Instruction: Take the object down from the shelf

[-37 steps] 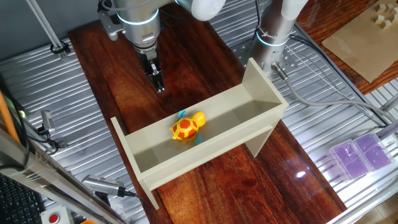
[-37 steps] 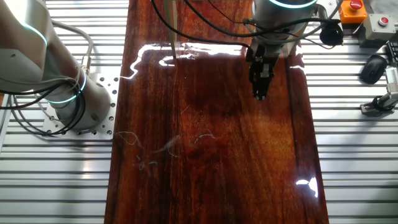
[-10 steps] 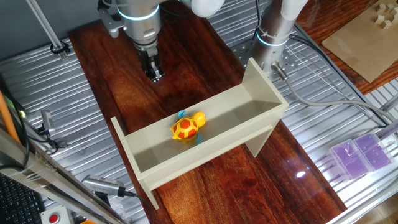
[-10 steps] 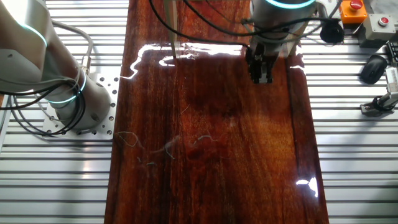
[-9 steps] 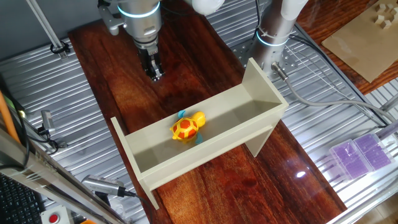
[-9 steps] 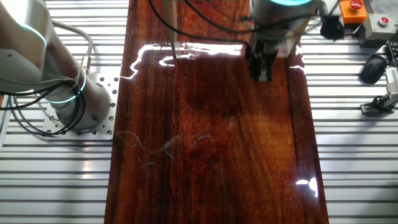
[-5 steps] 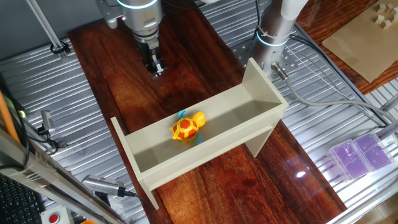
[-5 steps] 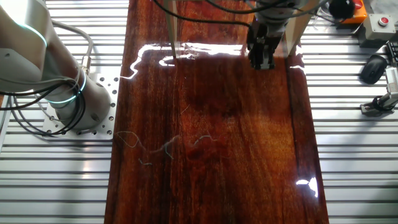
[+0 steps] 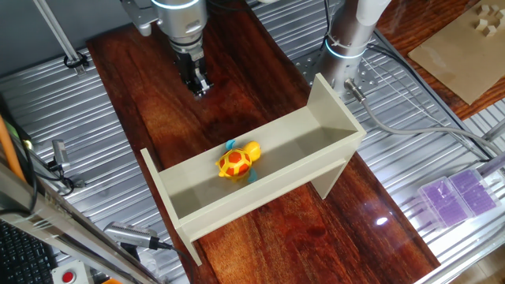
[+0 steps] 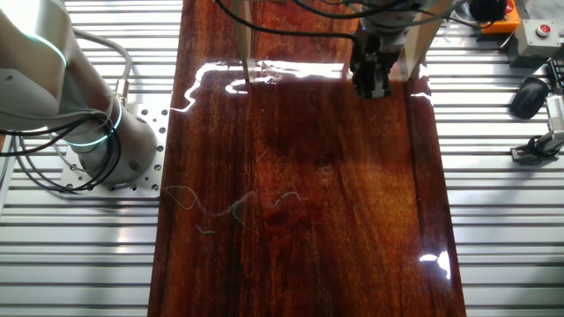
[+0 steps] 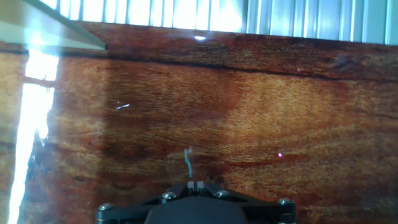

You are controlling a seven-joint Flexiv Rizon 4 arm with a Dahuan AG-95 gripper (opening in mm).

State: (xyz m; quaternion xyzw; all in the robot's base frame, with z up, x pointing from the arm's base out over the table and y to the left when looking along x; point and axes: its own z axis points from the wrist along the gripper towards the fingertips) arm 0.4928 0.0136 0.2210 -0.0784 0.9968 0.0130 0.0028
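The toy turtle (image 9: 238, 161), with a yellow head, orange-red shell and blue flippers, lies in the trough of the beige shelf (image 9: 260, 188) in one fixed view. My gripper (image 9: 200, 89) hangs above the dark wooden board behind the shelf, well apart from the turtle, with its fingers together and nothing between them. In the other fixed view the gripper (image 10: 372, 91) is near the top edge, and only two of the shelf's panels show there; the turtle is out of view. In the hand view the gripper (image 11: 195, 184) is shut over bare wood, and a shelf corner (image 11: 50, 28) shows at top left.
The arm's base (image 9: 347, 43) stands behind the shelf's right end. A purple box (image 9: 461, 195) lies at the right. A second arm's base (image 10: 97, 132) is at the left in the other fixed view, with a red button (image 10: 503, 7) and clamps at the right.
My gripper has risen and moved slightly away from the shelf's back over the last second. It has closed from open. The turtle and shelf have not moved.
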